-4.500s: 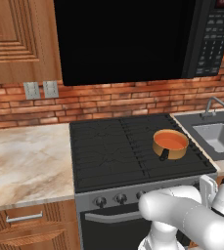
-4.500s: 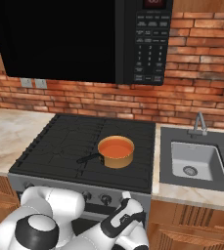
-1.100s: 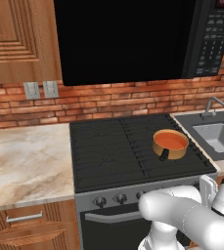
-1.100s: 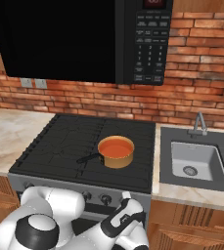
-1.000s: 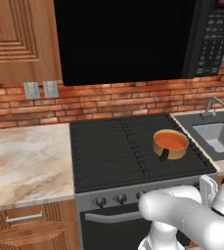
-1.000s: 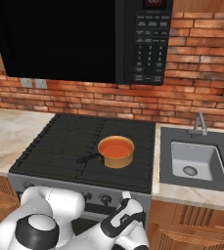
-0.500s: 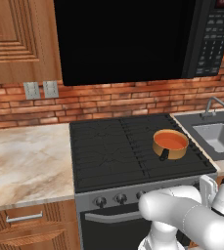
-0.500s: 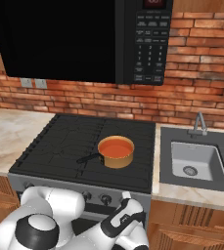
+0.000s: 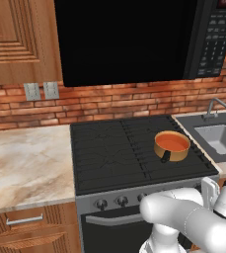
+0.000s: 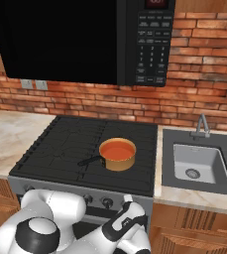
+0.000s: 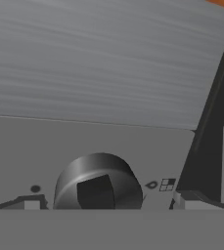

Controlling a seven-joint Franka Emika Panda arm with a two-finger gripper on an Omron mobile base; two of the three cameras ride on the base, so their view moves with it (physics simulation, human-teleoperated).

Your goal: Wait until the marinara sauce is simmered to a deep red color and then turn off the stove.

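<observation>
sauce: the marinara sauce [image 10: 117,150] sits on the stove's [image 9: 109,158] right half, orange, so I wait.
gripper: my gripper [image 11: 103,202] is spread wide, grasping nothing, straddling a knob [image 11: 96,188] ready to turn.

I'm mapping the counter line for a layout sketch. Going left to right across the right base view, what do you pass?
Marble counter → stove → saucepan of marinara sauce → sink.

Knob [image 11: 98,188]: bottom hidden by my gripper | stove [image 9: 134,158] knob marks: too small for me to read
</observation>
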